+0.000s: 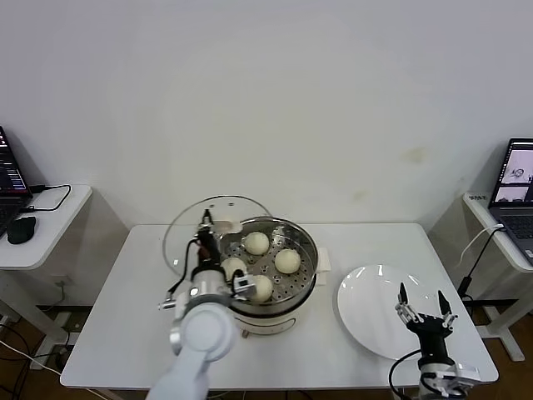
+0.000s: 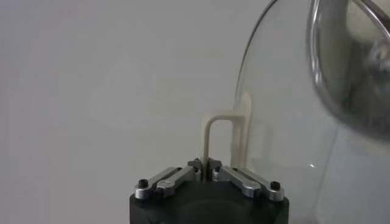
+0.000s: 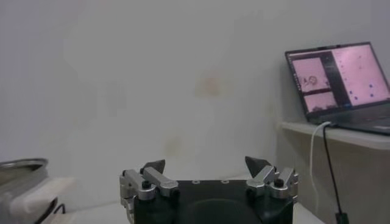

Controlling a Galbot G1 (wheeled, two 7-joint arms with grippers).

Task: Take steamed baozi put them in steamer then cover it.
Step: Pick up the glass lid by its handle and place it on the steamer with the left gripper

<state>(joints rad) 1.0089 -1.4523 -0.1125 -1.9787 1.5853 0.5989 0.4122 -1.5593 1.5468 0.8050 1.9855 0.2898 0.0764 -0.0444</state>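
Standing near the middle of the white bench point(image 1: 125, 333): the steamer point(image 1: 301, 287), a wide round shiny steel pot with cream-white base and a perforated steel tray. On the tray, the steamed baozi point(image 1: 287, 261): four small smooth cream-white buns, close together, the nearest partly behind the left arm.

The cover point(image 1: 187, 229): round clear glass, steel rim, cream-white loop handle point(image 2: 218, 134). Held roughly level over the steamer's left rim, not seated on the pot.

Left pincer point(image 1: 205, 231): closed on the cover's handle; the left wrist view shows the fingers point(image 2: 177, 178) pinched together on the loop's leg.

Right pincer point(image 1: 424, 305): jaws spread wide, holding nothing, hovering over the near edge of a flat, glossy white plate point(image 1: 366, 300) to the right of the steamer.

Open room: bare bench surface along the left and front edges; a narrow gap between steamer and plate. Side desks with a laptop point(image 1: 515, 187) stand well apart on either side.
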